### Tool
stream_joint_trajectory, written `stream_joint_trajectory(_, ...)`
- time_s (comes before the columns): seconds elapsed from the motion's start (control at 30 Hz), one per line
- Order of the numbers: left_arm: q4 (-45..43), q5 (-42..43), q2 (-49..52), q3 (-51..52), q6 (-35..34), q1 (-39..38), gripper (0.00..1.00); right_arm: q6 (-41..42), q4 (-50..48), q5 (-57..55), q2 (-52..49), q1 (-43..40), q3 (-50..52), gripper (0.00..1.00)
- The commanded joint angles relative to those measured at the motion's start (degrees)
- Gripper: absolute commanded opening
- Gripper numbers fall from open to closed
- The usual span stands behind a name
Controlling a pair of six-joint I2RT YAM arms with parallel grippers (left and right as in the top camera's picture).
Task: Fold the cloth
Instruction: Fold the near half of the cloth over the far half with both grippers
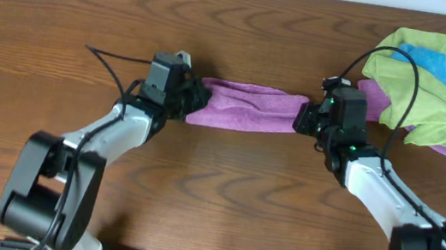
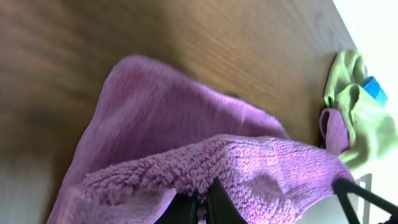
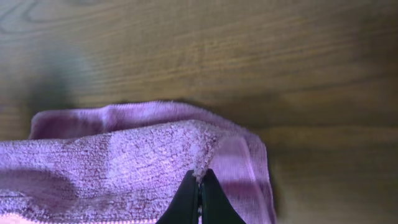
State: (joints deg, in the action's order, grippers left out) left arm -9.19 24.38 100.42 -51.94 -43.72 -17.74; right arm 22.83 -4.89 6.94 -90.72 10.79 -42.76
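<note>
Overhead view: left pincer [image 1: 196, 97] and right pincer [image 1: 303, 116] level, facing inward, each tight on one end of the cloth [image 1: 247, 107].

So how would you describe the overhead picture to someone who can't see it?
A lilac-purple cloth stretches across a wooden table, pinched at one end by the robot's left fingers and at the other by its right fingers. A lime-green cloth and a blue cloth lie heaped at the far right.

Two arms, white shells between chunky black joints: the left arm [image 1: 110, 132] at eight o'clock, the right arm [image 1: 380, 187] at four. Thin black cables [image 1: 411, 81] loop off both wrists. The left tool [image 1: 196, 97] and right tool [image 1: 303, 116] are black; green lights [image 1: 327, 102] glow on the right wrist.
</note>
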Motion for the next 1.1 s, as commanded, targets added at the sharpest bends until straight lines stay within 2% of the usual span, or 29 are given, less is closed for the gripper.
stream_joint_trajectory(0.0, -0.1, -0.5, 4.0, -3.9, 0.4, 0.3, 0.06, -1.3, -1.2, -1.6, -1.9, 0.5, -0.7, 0.02)
stream_joint_trajectory(0.4, 0.3, -2.1, 7.1, -5.6, 0.5, 0.5, 0.07, -4.7, -2.6, -5.5, -4.2, 0.5, -0.7, 0.01)
stream_joint_trajectory(0.43, 0.4, -2.1, 7.1, -5.6, 0.7, 0.5, 0.10, -4.7, -2.4, -5.5, -4.2, 0.5, -0.7, 0.01)
stream_joint_trajectory(0.6, 0.7, -2.1, 7.1, -5.6, 2.0, 1.2, 0.49, -4.7, -2.3, -5.5, -4.2, 0.5, -0.7, 0.03)
stream_joint_trajectory(0.77, 1.5, 0.4, 7.0, -5.6, 2.2, 3.2, 0.58, -4.7, -2.0, -5.4, -4.2, 0.5, -0.7, 0.07)
stream_joint_trajectory(0.9, 1.6, 3.8, 7.0, -5.7, 2.7, 5.2, 0.61, -4.7, -1.8, -5.4, -4.1, 0.5, -0.7, 0.15)
stream_joint_trajectory(1.03, 2.1, 6.1, 7.0, -5.7, 3.5, 6.2, 0.61, -4.7, -1.7, -5.4, -3.3, 0.5, -0.7, 0.40)
stream_joint_trajectory(1.07, 2.5, 6.1, 7.0, -5.7, 3.5, 6.2, 0.61, -4.7, -1.7, -5.4, -3.0, 0.5, -0.7, 0.41)
